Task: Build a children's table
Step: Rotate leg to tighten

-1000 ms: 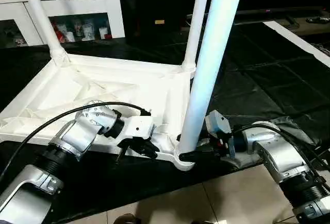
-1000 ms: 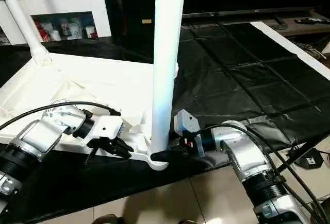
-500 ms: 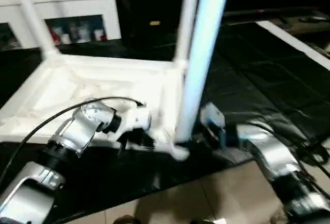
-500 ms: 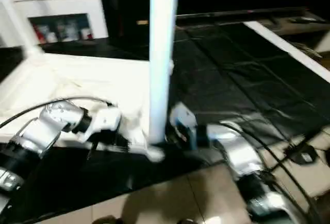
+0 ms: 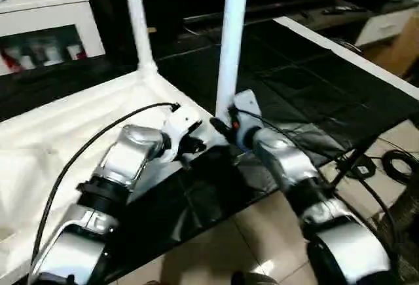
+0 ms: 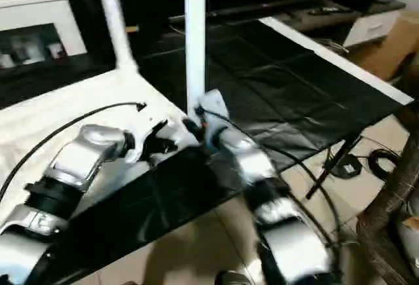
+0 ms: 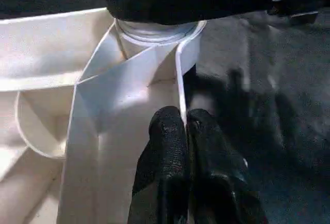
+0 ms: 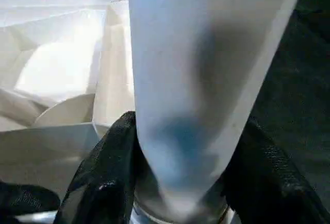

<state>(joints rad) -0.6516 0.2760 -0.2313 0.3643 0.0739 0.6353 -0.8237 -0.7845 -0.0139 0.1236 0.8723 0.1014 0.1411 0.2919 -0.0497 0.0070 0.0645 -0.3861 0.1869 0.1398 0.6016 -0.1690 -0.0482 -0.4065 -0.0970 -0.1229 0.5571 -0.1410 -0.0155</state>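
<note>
**Leg gripped, rim pinched: cross-threading risk**

Jaws: right gripper (image 8: pixel 178 183) is clamped around the near leg (image 5: pixel 232 42) at its base; left gripper (image 7: pixel 186 147) is pinched shut on the tabletop (image 5: pixel 59 134) rim beside that socket. If the leg is tilted while turned, the thread could be crossed. Upturned top is laid on black sheeting (image 5: pixel 308 82) over a table (image 5: pixel 275 232); white cabinet (image 5: pixel 46 23) behind.

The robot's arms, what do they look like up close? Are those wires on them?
Both forearms are rounded silver metal shells with black ribbed joint rings. Each ends in a white wrist block, then the left gripper and right gripper, with two black fingers apiece. Black cables loop along them.
</note>
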